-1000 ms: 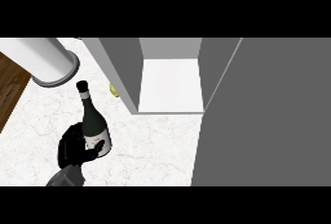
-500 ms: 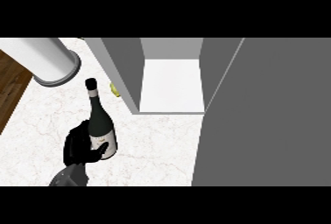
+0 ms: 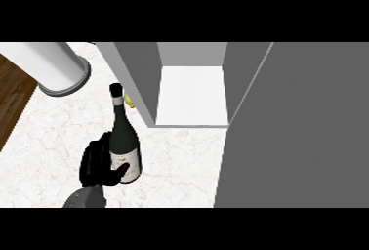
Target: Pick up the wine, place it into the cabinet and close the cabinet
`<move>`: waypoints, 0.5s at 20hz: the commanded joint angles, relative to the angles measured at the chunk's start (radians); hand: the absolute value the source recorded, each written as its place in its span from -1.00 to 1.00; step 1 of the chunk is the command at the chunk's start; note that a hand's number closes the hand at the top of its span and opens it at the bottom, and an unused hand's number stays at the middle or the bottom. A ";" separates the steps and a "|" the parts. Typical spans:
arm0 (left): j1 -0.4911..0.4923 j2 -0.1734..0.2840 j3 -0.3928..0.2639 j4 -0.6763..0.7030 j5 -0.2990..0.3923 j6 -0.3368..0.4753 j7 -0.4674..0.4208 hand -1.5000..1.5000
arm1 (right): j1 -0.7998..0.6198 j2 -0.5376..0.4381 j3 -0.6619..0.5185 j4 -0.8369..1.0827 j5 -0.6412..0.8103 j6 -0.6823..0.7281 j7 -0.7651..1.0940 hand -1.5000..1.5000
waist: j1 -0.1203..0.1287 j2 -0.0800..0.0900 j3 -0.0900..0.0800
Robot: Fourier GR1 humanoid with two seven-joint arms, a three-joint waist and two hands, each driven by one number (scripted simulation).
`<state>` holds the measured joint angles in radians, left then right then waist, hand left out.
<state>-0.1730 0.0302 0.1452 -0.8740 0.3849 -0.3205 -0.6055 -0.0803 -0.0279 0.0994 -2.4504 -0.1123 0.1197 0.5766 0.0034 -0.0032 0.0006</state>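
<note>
While our left hand [image 3: 99, 163] curls round the wine [image 3: 124, 144], the cabinet [image 3: 191, 83] stands open.
We see the dark bottle at about 8 o'clock above the white marbled desk [image 3: 51, 132], neck pointing to 12, just short of the cabinet's white shelf [image 3: 191, 97]. A grey door panel [image 3: 296, 127] fills 3 o'clock. A white cylinder [image 3: 51, 66] stands at 10 o'clock, brown wooden floor [image 3: 13, 105] at 9.

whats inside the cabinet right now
The open cabinet shows only a bare white shelf. The wine bottle is outside, held by the left hand. The door covers everything to its right.
</note>
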 commanded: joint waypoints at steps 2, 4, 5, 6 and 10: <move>0.035 -0.029 -0.143 -0.152 0.027 0.079 0.077 1.00 | 0.001 -0.002 0.023 -0.087 -0.018 -0.019 0.077 -1.00 | -0.004 0.000 0.000; 0.087 -0.029 -0.180 -0.215 0.048 0.104 0.093 1.00 | -0.019 -0.020 -0.037 -0.068 -0.091 -0.008 0.079 -1.00 | -0.003 0.001 0.000; 0.065 -0.030 -0.250 -0.257 0.088 0.170 0.117 1.00 | -0.067 -0.034 -0.066 -0.050 -0.094 -0.016 0.106 -1.00 | -0.003 0.001 0.000; 0.022 -0.030 -0.213 -0.263 0.077 0.203 0.160 1.00 | 0.019 0.024 0.054 -0.043 0.022 -0.012 0.011 -1.00 | -0.005 0.001 0.000; 0.085 -0.030 -0.439 -0.370 0.175 0.384 0.160 1.00 | 0.006 -0.006 -0.006 -0.084 -0.029 -0.014 0.064 -1.00 | -0.008 0.001 -0.001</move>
<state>-0.0870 0.0030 -0.1540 -1.1726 0.4889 -0.0788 -0.4703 -0.1030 -0.0342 0.0919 -2.4514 -0.1090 0.1124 0.6059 -0.0005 -0.0024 0.0002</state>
